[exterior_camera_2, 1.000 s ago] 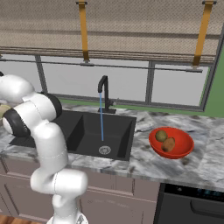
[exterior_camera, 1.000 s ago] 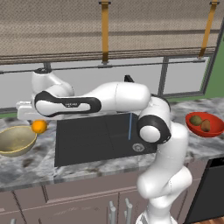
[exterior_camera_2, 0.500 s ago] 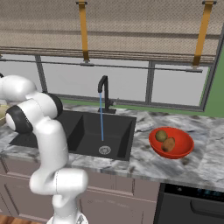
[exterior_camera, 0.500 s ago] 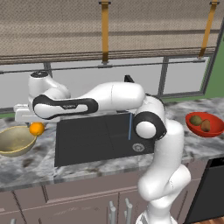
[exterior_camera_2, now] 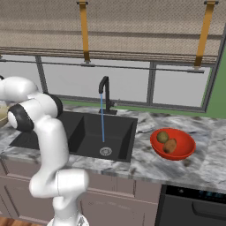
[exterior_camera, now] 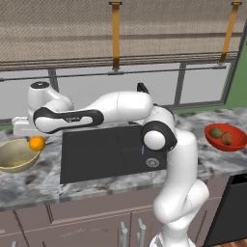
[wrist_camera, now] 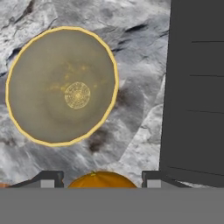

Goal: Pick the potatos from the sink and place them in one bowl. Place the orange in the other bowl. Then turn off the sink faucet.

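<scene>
Orange ball (wrist_camera: 102, 179) sits pinched between the gripper (wrist_camera: 102, 180) jaws at the hand view's bottom edge — the tan-yellow bowl (wrist_camera: 26, 57) lies up and left of it, empty, not yet underneath.

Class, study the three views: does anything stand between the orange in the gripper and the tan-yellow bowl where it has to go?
Nothing visible does. The gripper holds the orange by the rim of the tan-yellow bowl. In the hand view the bowl has nothing in it, and bare counter separates it from the orange.
</scene>
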